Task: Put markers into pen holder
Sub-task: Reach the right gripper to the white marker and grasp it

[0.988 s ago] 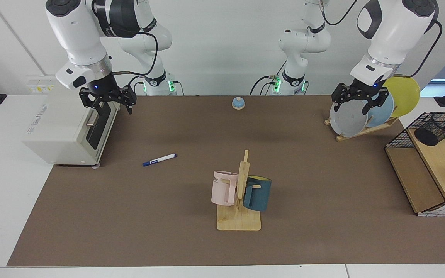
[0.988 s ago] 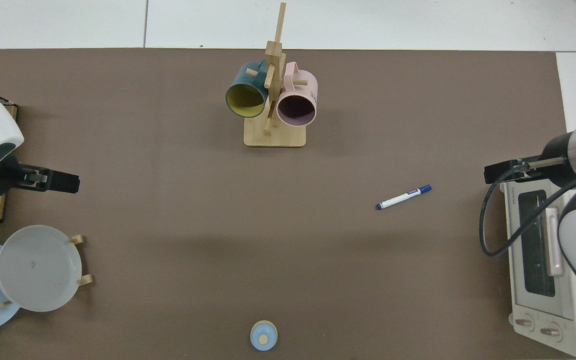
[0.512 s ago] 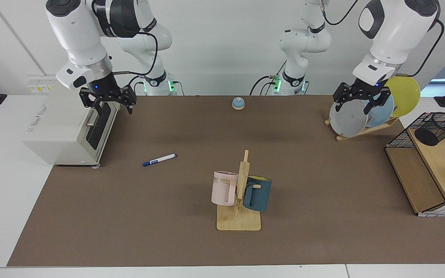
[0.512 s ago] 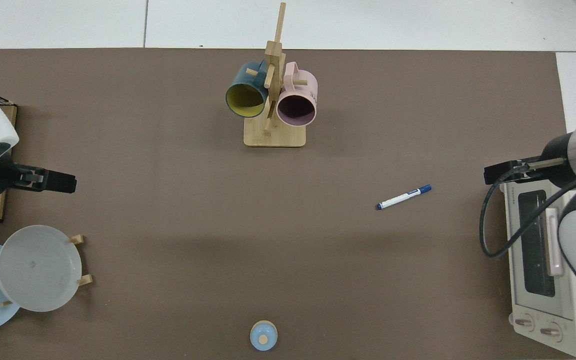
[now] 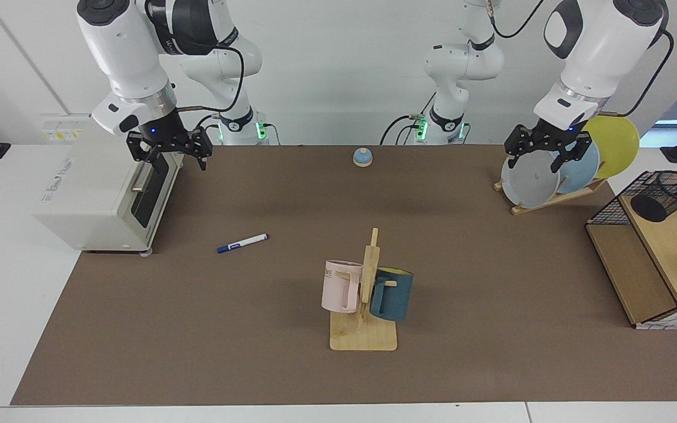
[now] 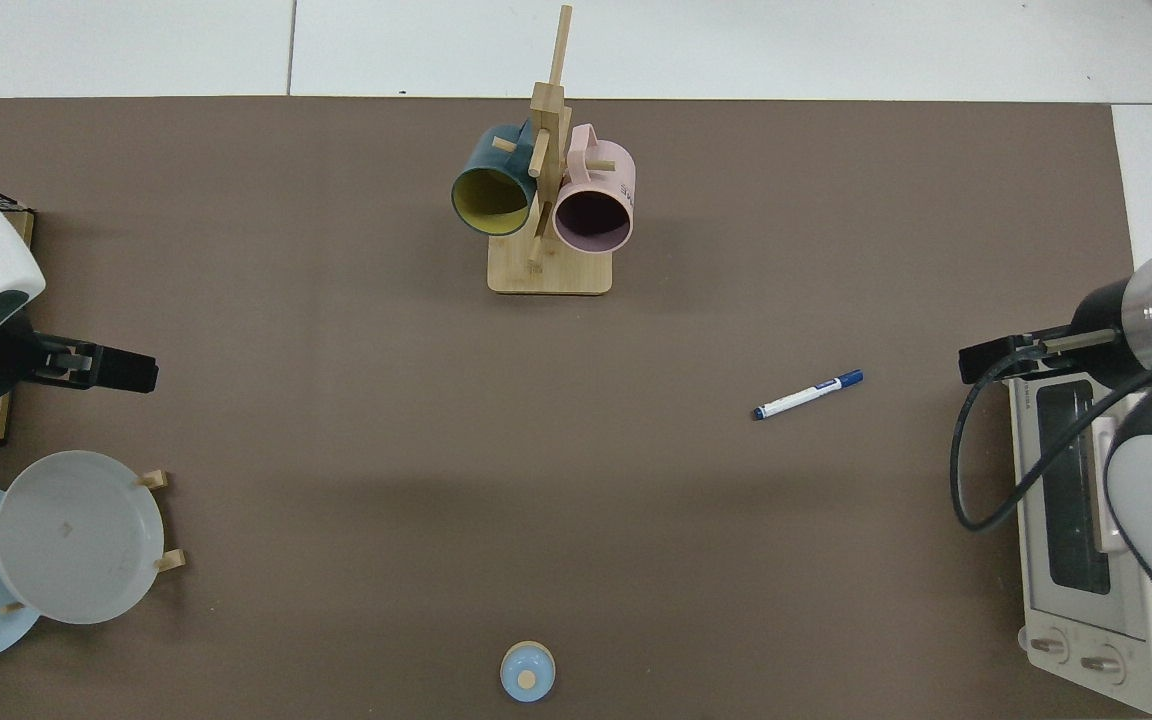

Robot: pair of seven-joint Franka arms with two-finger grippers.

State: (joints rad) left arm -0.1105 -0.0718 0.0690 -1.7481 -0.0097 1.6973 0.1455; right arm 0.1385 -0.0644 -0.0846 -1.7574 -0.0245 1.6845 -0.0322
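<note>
Marker point(image 5: 243, 242) on my surface point(image 5: 256, 364), holder far across.

The marker lies flat near the toaster oven point(image 5: 100, 197), below my right end effector point(image 5: 168, 154). The mug rack point(image 5: 365, 299) stands toward the front middle, the bell point(image 5: 362, 157) at the back. My left end effector point(image 5: 546, 154) hangs before the plate rack point(image 5: 556, 176); beside that, the pen holder point(image 5: 667, 195) stands upright on the wire-and-wood shelf point(image 5: 609, 214).

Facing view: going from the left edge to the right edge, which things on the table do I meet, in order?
Oven → marker → pink mug → blue mug → grey plate → pen holder.
</note>
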